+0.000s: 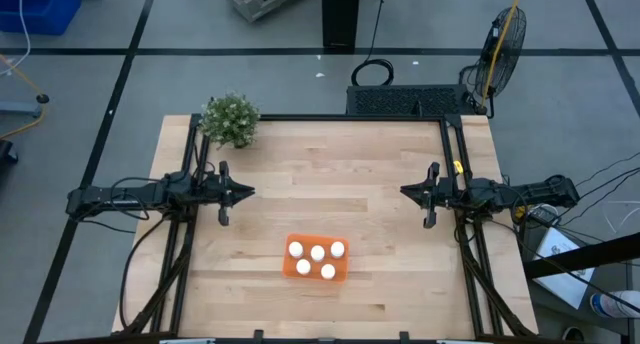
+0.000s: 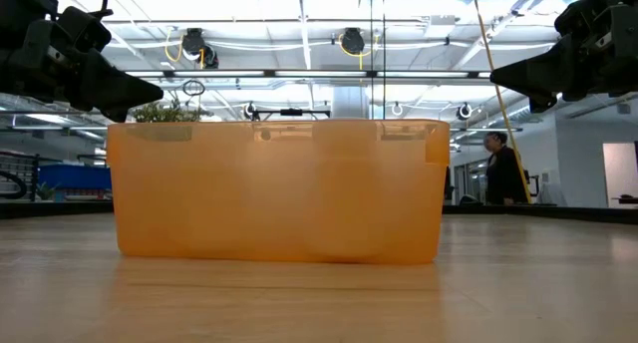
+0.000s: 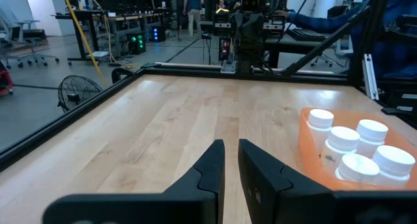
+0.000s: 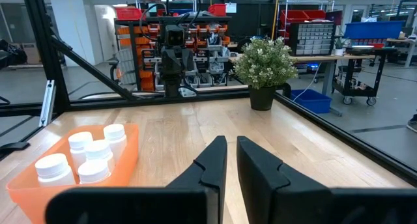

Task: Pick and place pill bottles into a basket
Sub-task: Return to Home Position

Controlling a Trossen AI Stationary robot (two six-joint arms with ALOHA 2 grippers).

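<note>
Hanging well above the left side of the tabletop (image 1: 330, 164), the left gripper (image 1: 248, 192) has its fingers drawn nearly together, only a thin slit between them, and nothing in its hold. Across from it, over the right side, the right gripper (image 1: 404, 192) is in the same state: fingers almost closed and empty. The two point inward at each other along one line, well apart, with bare wood between them.

Nearer the front edge than that line, and roughly midway between the two arms, sits the basket (image 1: 289, 271). It is well apart from either gripper and touched by neither. In it stand the pill bottles (image 1: 318, 252), five white caps counted from above, three in one row and two in the other, close together and upright. No bottle lies loose on the wood in any view. At the far left corner is a potted plant (image 1: 230, 119), clear of everything.

By my judgement the placing is finished, since all five bottles are in the basket and none is left to fetch. With both arms drawn to their own sides, little seems left beyond settling at rest.
</note>
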